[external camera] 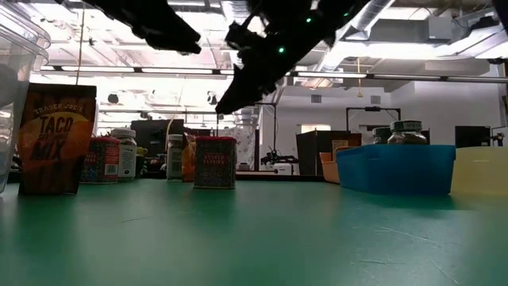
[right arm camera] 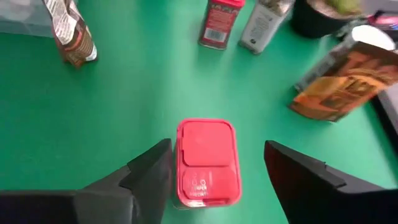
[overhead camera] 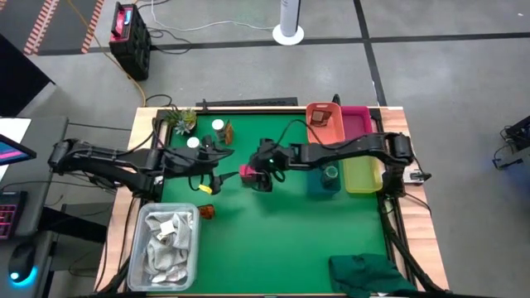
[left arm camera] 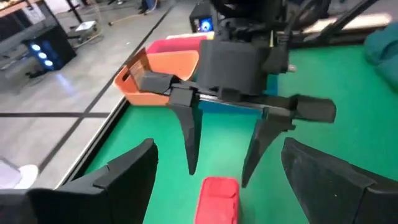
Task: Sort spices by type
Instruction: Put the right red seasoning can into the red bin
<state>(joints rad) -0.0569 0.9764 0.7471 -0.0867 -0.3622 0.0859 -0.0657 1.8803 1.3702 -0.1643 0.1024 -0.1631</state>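
A pink-red spice box stands upright on the green mat near its middle, also seen as the red box. My right gripper hangs open over it, slanting down, one finger on either side and not touching. My left gripper is open just left of the box, facing it and touching nothing. Other spices stand at the far left: white-capped jars, an orange packet and a red tin. A taco mix packet stands near the tray.
Orange, pink, yellow and blue bins stand at the far right; a jar is in the blue one. A clear tray of white rags sits near left, a green cloth near right, a plant far left.
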